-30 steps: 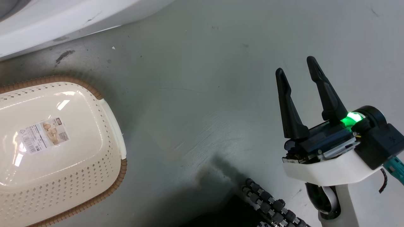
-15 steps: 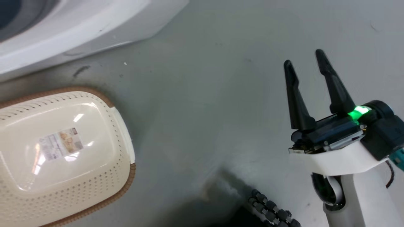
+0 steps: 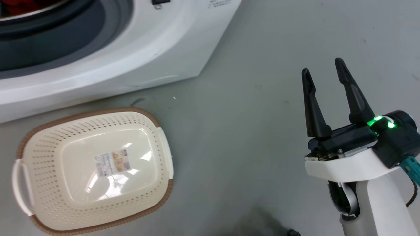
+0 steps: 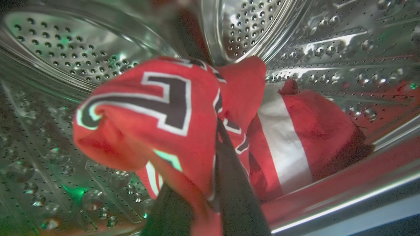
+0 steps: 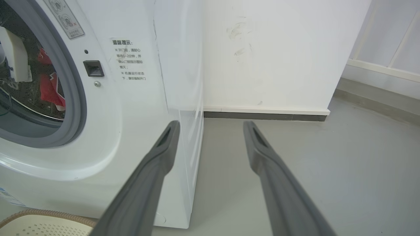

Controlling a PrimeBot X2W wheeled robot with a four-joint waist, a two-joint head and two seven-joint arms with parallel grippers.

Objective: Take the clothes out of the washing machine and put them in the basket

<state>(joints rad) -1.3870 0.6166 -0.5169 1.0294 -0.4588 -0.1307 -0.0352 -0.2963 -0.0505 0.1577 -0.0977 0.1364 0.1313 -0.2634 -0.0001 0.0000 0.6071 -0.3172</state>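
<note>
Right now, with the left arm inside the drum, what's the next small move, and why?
Probably draw the left gripper straight back out through the porthole. Its jaws look shut on the numbered garment, held inside the drum, while the basket sits empty on the floor before the washing machine; the striped garment can follow.

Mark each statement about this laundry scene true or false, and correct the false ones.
1. The basket holds a garment. False: it is empty.
2. The right gripper is open and holds nothing. True.
3. The striped garment lies in the drum. True.
4. The left gripper is open and empty. False: it is inside the drum, shut on the numbered garment.
</note>
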